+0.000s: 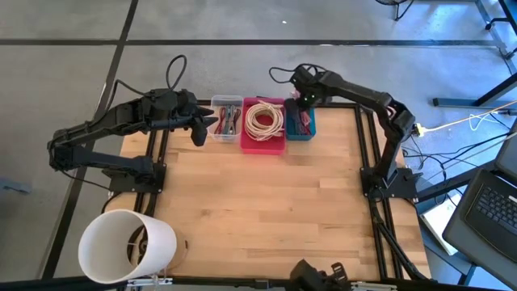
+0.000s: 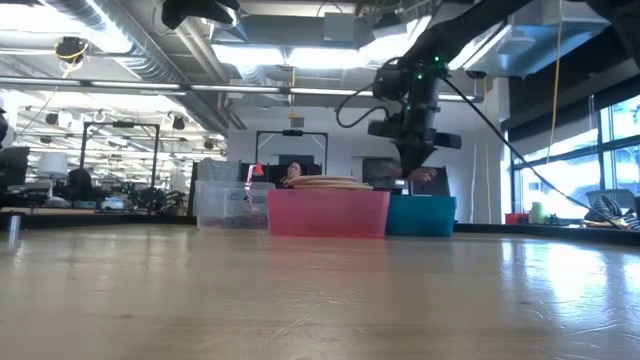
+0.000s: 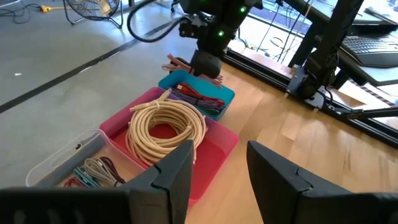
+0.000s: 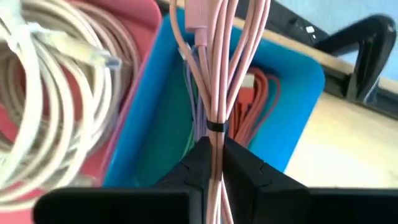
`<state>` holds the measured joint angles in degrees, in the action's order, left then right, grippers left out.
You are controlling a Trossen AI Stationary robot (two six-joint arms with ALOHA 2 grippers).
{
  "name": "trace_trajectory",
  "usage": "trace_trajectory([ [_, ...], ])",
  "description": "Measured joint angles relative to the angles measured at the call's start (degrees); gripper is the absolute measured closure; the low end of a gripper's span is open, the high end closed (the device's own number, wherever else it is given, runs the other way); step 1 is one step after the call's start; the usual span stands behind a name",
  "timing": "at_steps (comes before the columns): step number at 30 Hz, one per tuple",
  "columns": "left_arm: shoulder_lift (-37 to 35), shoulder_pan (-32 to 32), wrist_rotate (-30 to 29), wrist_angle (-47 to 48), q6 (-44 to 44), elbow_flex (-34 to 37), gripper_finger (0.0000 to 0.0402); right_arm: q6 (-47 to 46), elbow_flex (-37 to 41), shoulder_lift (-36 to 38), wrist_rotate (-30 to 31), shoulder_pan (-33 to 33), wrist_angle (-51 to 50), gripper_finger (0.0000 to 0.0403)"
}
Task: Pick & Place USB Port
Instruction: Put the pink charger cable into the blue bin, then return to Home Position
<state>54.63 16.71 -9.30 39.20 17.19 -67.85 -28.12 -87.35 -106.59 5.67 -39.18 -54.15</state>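
Observation:
A bundle of pink USB cables (image 4: 214, 74), bound by a black tie (image 4: 216, 127), is in my right gripper (image 4: 215, 163), which is shut on it over the blue bin (image 1: 300, 123). The blue bin holds more coloured cables. The left wrist view shows that gripper (image 3: 205, 62) above the blue bin (image 3: 198, 93), with pink cable ends (image 3: 176, 63) sticking out beside it. My left gripper (image 3: 217, 168) is open and holds nothing. It hovers by the clear bin (image 1: 226, 118) at the table's far left. My right gripper pinches the pink cable bundle between its two fingers (image 4: 198, 163), just behind the black tie (image 4: 216, 127). The bundle runs on along the fingers, out past their tips. The fingers slant down from above over the blue bin. I cannot tell whether the bundle's far end touches the bin's contents.
Three bins stand in a row at the table's far edge: clear with thin cables (image 3: 81, 162), pink with a coiled cream cable (image 1: 264, 121), and blue. A white bucket (image 1: 125, 246) lies at the near left corner. The wooden tabletop (image 1: 266, 202) stretches in front of the bins.

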Motion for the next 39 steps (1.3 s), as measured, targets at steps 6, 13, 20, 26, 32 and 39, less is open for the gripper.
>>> trace_trajectory([
  [6,0.0,0.0,0.22,0.0,0.75,0.0,0.0258,-0.46,5.22,0.13,-0.43,0.7,1.68,0.0362],
  [13,0.0,0.0,0.52,-0.15,1.11,0.0,0.0258,-1.36,13.76,0.11,-4.13,0.68,10.42,0.0366],
  [20,0.0,0.0,0.48,-1.33,1.11,0.0,0.0258,-0.37,16.05,0.11,-5.47,0.68,14.82,0.0384],
  [26,0.0,0.0,0.46,-1.29,1.36,0.0,0.0258,-0.29,16.13,0.11,-5.44,0.68,15.47,0.0328],
  [32,0.0,0.0,0.46,-1.31,1.57,0.0,0.0258,0.28,16.13,0.11,-5.44,0.68,16.06,0.0234],
  [39,0.0,0.0,0.44,-1.2,-0.39,0.0,0.0258,1.61,16.15,5.27,0.37,1.73,15.43,0.0158],
])
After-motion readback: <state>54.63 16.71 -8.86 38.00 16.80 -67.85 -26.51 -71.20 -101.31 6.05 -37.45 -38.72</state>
